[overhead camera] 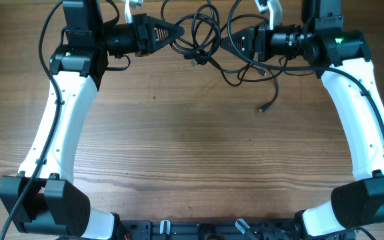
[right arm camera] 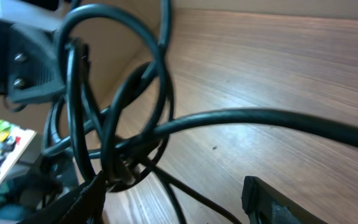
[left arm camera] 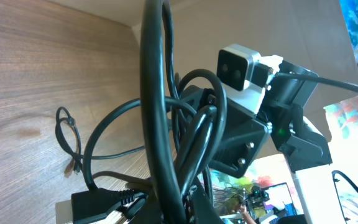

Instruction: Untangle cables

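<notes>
Find the cables (overhead camera: 205, 41) bunched in overlapping black loops at the far middle of the desk (overhead camera: 192, 153), between the two arms. Follow one strand out of the bunch toward the near side to a small plug end (overhead camera: 264, 108) hanging free above the wood, apart from the knot. See a second small connector (overhead camera: 197, 59) at the near left of the tangle. Note the left end effector (overhead camera: 181, 33) at the left edge of the loops, closed to a point on a strand; from its wrist camera, see a thick strand running straight down the view toward the tips. Note the right end effector (overhead camera: 231, 41) at the right edge of the loops, its fingers (right arm camera: 269, 202) spread wide, with a strand crossing the gap between them and more loops piled just beyond.
</notes>
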Controlling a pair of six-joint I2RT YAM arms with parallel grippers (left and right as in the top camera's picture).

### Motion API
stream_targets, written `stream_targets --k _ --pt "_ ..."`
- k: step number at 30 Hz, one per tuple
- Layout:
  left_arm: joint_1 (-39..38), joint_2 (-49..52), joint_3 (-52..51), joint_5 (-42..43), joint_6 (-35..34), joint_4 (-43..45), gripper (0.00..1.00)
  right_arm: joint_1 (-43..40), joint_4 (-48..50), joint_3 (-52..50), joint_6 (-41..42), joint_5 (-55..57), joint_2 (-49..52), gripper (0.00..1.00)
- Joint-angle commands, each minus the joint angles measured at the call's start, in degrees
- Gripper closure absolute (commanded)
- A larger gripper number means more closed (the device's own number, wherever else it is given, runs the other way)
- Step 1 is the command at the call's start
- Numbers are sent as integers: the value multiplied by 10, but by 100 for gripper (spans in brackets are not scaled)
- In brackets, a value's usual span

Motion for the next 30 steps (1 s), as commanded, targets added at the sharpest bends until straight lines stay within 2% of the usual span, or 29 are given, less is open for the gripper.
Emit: stream_targets --k 1,4,5,8,10,13,15,16,17,18,19,20,21,23,25,28,30 --pt "3 -6 9 9 -40 6 96 20 -12 1 -60 -47 15 28" --pt "2 -6 9 4 -80 5 96 53 3 -4 -67 -47 25 30" --pt "2 -6 9 4 -92 5 96 63 16 -5 -65 -47 30 35" --pt "0 -6 9 4 -119 -1 96 80 104 -5 23 -46 36 40" --pt "-6 -6 9 4 -119 -3 96 92 139 -5 56 -47 36 48" --pt "-7 -6 8 -19 -119 -3 95 97 139 -5 87 -31 36 81" --pt "-7 -6 8 -45 -89 -4 89 97 117 -5 136 21 36 93" --pt "-7 -6 8 -76 -49 -26 81 97 94 -5 154 55 36 95" --pt "-7 -6 8 -105 -28 -50 80 97 70 -5 170 90 36 96" --pt "-7 -6 8 -173 -2 -105 75 97 42 -5 177 124 35 95" --pt "-9 -5 8 -228 9 -143 67 97 23 -5 182 149 35 95" --pt "-13 -4 6 -338 19 -213 59 97 -19 -5 202 203 34 95" --pt "-16 -3 4 -403 19 -251 48 97 -40 -5 211 229 34 95" --pt "-22 6 4 -484 28 -306 32 101 -91 -5 233 287 34 95" --pt "-29 15 4 -492 63 -331 31 109 -124 -5 235 318 34 95" --pt "-56 30 4 -443 141 -342 46 140 -160 -5 248 348 34 95" --pt "-88 35 4 -402 189 -333 53 154 -169 -5 258 316 34 96"
